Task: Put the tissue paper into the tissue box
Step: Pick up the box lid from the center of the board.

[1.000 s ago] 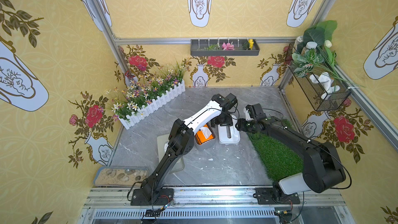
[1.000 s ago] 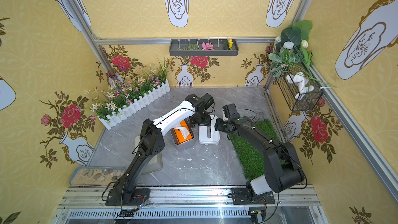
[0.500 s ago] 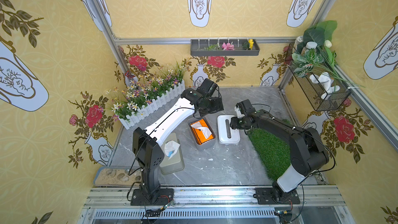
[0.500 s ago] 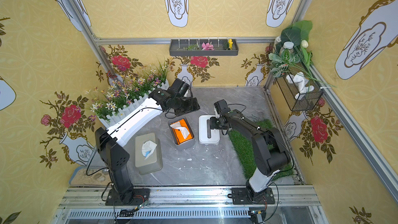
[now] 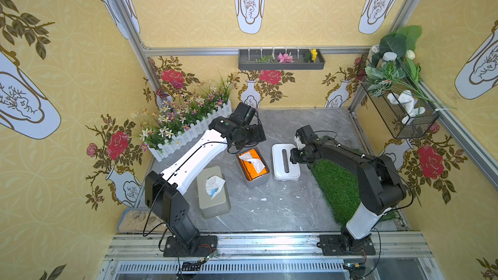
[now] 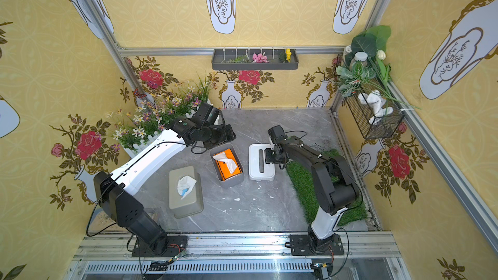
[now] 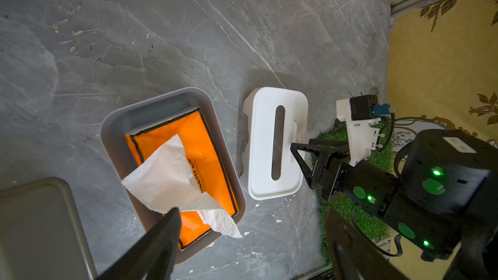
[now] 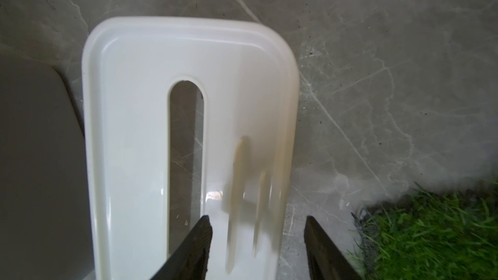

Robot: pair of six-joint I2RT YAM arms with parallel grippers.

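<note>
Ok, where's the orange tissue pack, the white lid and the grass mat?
orange tissue pack (image 7: 196, 136): left wrist view, orange wrapper.
white lid (image 8: 134, 130): right wrist view, flat top beside slot.
grass mat (image 5: 336, 187): a top view, right side.

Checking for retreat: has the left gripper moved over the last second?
Yes. The left gripper has drawn back from the white lid toward the picket fence.

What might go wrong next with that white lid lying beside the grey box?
The loose white tissue sheet sticks up from the orange tissue pack in the open grey plastic box; the white slotted plastic lid could crush it rather than thread it.
The right gripper, open, straddles only the lid's edge, so the lid might tilt or slip.
</note>
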